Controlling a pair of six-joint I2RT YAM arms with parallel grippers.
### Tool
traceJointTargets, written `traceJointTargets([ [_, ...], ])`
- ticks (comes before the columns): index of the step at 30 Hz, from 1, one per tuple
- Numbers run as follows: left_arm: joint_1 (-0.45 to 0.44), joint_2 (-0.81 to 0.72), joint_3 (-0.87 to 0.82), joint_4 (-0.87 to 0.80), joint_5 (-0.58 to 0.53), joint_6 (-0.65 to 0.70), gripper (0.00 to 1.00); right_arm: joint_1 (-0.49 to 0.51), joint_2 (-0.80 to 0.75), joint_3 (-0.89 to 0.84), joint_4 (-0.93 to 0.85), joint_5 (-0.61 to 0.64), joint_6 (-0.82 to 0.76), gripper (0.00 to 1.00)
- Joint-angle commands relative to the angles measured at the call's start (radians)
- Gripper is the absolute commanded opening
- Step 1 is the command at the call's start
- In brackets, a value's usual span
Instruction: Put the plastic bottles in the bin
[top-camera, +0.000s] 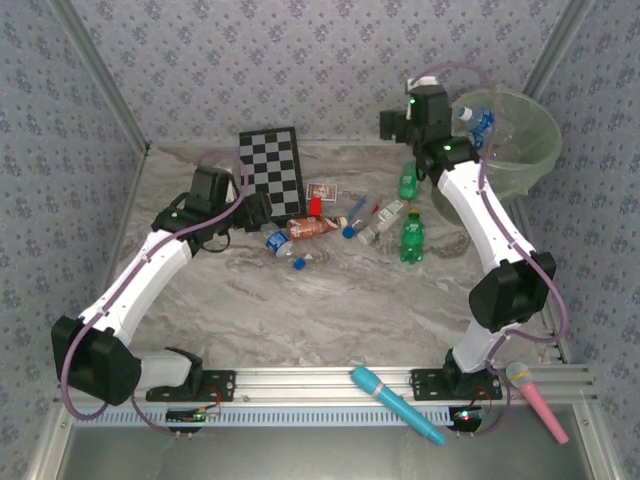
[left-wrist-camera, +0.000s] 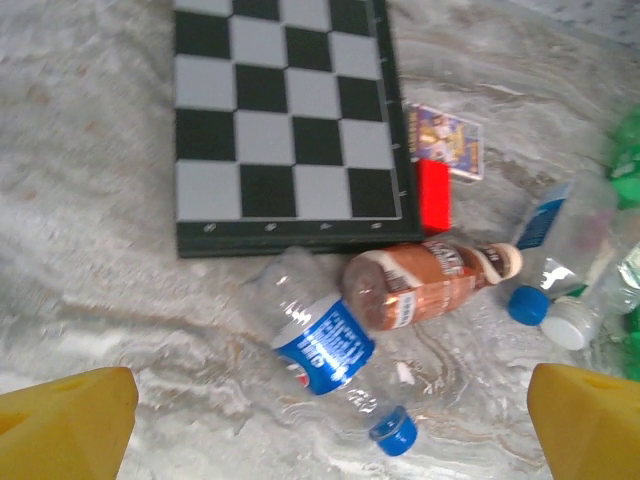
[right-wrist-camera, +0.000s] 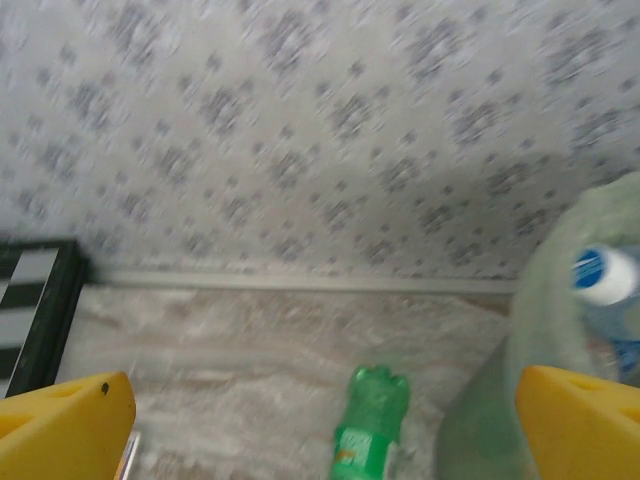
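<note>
1. Left gripper (left-wrist-camera: 330, 405): jaws spread wide and holding nothing, poised above the marble table (top-camera: 330, 310).
2. Blue-labelled clear bottle (left-wrist-camera: 325, 350): lay on its side between the left gripper's yellow fingertips (left-wrist-camera: 70, 420), blue cap towards the camera, touching neither finger.
3. Brownish-orange bottle (left-wrist-camera: 430, 285): lay on its side just beyond item 2 and touching it, close to the edge of the chessboard (left-wrist-camera: 285, 110).
4. Two more clear bottles (left-wrist-camera: 565, 235): lay to the right of item 3, one blue-capped and one white-capped, near the red block (left-wrist-camera: 432, 195).
5. Right gripper (right-wrist-camera: 325, 410): jaws fully apart and holding nothing, raised and facing the back wall, just left of the bin (top-camera: 525, 150).
6. Green bottle (right-wrist-camera: 368, 425): lay on the table below and between the right gripper's fingers, well apart from them.
7. Second green bottle (top-camera: 412, 238): lay on the table nearer the arm bases.
8. Bottle in bin (top-camera: 478, 122): blue-labelled, sat at the bin's left rim inside the green bag.
</note>
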Motion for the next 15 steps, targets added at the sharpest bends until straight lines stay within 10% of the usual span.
traceJointTargets([
  [1, 0.003, -0.060, -0.030, -0.014, -0.002, -0.062, 1.00, 0.054, -0.019, -0.041, -0.069, -0.022, -0.034, 1.00],
  [15, 0.027, -0.168, -0.112, -0.055, -0.064, -0.106, 1.00, 0.226, 0.148, -0.027, -0.278, -0.327, -0.266, 0.95],
])
